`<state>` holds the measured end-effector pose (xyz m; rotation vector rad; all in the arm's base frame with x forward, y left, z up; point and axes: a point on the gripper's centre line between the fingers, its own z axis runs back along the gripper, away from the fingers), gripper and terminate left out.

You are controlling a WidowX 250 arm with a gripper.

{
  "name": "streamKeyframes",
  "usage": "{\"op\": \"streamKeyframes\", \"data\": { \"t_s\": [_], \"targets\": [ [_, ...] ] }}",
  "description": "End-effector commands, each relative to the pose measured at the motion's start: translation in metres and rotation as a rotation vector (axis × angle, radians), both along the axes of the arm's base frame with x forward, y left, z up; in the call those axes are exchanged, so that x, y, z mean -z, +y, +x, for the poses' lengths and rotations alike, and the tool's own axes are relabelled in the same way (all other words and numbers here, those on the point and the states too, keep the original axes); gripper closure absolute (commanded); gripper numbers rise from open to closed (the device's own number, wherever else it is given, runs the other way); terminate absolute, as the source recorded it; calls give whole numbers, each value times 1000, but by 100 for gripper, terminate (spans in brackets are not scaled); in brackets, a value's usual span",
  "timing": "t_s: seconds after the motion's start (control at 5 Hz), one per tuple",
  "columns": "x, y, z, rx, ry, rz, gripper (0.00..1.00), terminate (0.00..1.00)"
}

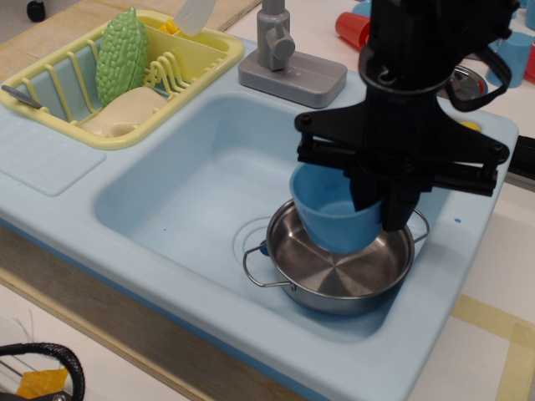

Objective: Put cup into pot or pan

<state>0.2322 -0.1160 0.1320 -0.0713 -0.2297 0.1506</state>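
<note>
Lowering the wide bright-blue plastic cup (333,215) over the shallow shiny steel pot (334,276), I see my black end effector (378,209) clamped on its rim at 3 o'clock. Next I judge: descend slightly, then release.

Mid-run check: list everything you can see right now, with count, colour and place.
cup: 1, bright blue, held over the pot's far side
pot: 1, shiny steel, in the sink, right of centre
sink: 1, light blue, fills the middle
faucet: 1, grey, behind the basin
dish rack: 1, yellow, top left
bumpy vegetable: 1, green, lying in the rack
red cup: 1 clearly seen, top, behind the sink
smaller blue cup: 1, top right
steel lid: 1, top right, mostly hidden
gripper: 1, black, shut on the cup's rim
</note>
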Motion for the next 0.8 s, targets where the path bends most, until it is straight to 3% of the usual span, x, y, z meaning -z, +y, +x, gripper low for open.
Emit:
{"op": "streamKeyframes", "data": {
  "t_s": [0.0, 0.4, 0.6],
  "targets": [
    [-7, 7, 10, 40, -27, -30, 0, 0],
    [-8, 10, 17, 88, -38, -55, 0, 0],
    [-8, 10, 17, 88, -38, -55, 0, 100]
  ]
}}
